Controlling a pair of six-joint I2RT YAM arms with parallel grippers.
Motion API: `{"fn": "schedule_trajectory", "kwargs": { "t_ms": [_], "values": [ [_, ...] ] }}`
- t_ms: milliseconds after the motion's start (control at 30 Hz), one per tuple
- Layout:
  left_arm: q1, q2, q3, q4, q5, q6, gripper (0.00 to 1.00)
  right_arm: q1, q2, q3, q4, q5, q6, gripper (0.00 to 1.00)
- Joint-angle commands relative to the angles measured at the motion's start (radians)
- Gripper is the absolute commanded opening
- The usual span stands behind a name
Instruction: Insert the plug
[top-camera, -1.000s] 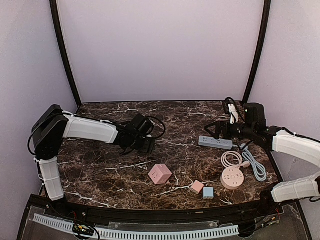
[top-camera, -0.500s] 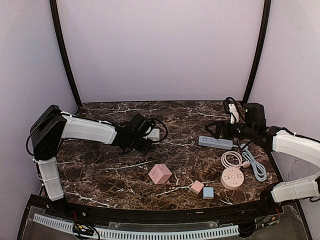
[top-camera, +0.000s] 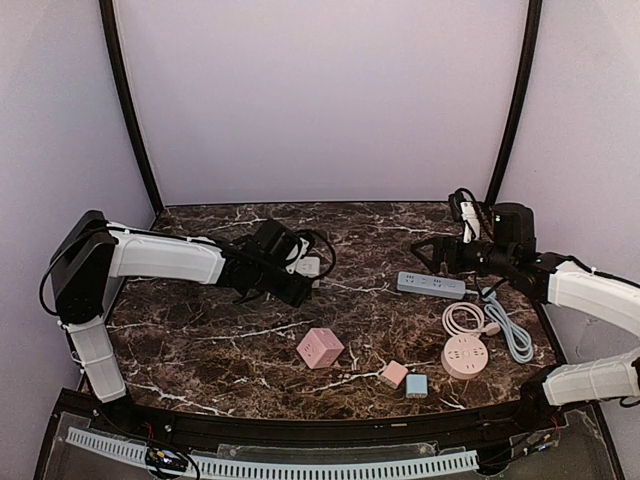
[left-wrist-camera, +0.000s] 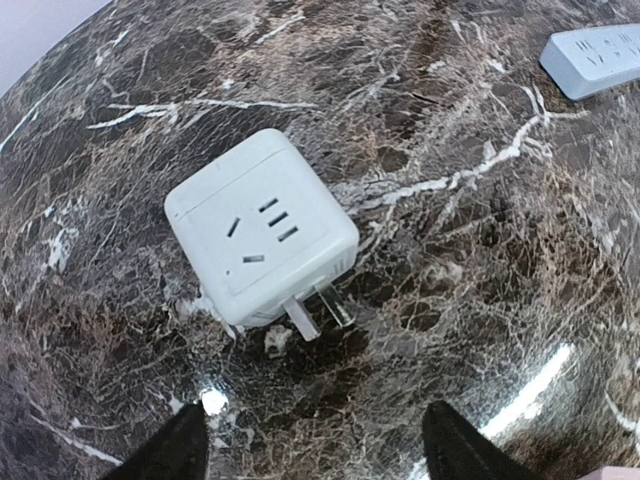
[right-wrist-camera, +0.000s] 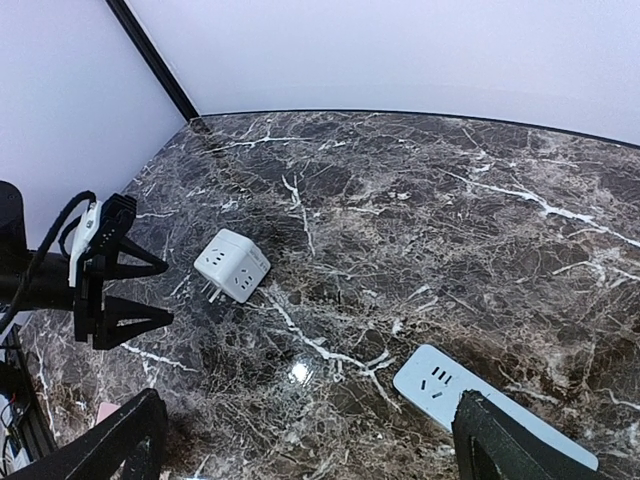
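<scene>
- The white cube plug lies on the table left of centre in the left wrist view, with its prongs pointing toward the lower edge.
- The power strip is cut off at the upper right corner.
- The left gripper is parted and empty, just short of the prongs.
- The right gripper is spread wide and empty.
- Bare marble table separates cube and strip.

You are looking at a robot test booth, a lab rig rather than a home: plain lilac walls close in a dark marble worktop, black frame poles rise behind, and a white left arm and right arm flank it.
</scene>
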Motion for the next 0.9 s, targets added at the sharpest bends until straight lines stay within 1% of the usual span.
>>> {"fn": "schedule_trajectory", "kwargs": {
  "t_ms": [0,100,200,267,367,533,733,867],
  "values": [
    [-0.005,-0.022,0.017,-0.030,-0.016,-0.029,0.83,0.007,-0.002,-0.002,0.022,-0.036,-0.010,0.99],
    [-0.005,-0.006,0.038,-0.024,-0.045,-0.120,0.87,0.007,-0.006,-0.003,0.020,-0.037,-0.004,0.99],
    [-0.009,0.031,0.059,0.002,-0.062,-0.196,0.97,0.007,-0.018,-0.009,0.019,-0.026,0.001,0.99],
    [-0.016,0.061,0.074,0.009,-0.124,-0.231,0.98,0.007,-0.023,-0.014,0.019,-0.020,0.003,0.98],
    [-0.020,0.105,0.093,0.019,-0.160,-0.270,0.99,0.007,-0.026,-0.016,0.013,-0.017,0.004,0.99],
    [-0.036,0.139,0.122,0.043,-0.224,-0.281,0.99,0.007,-0.029,-0.023,0.010,0.003,0.002,0.99],
    [-0.043,0.161,0.128,0.061,-0.266,-0.278,0.96,0.007,-0.034,-0.022,0.008,0.000,0.000,0.99],
    [-0.043,0.168,0.119,0.083,-0.269,-0.267,0.94,0.007,-0.032,-0.018,0.008,0.000,-0.001,0.99]
  ]
}}
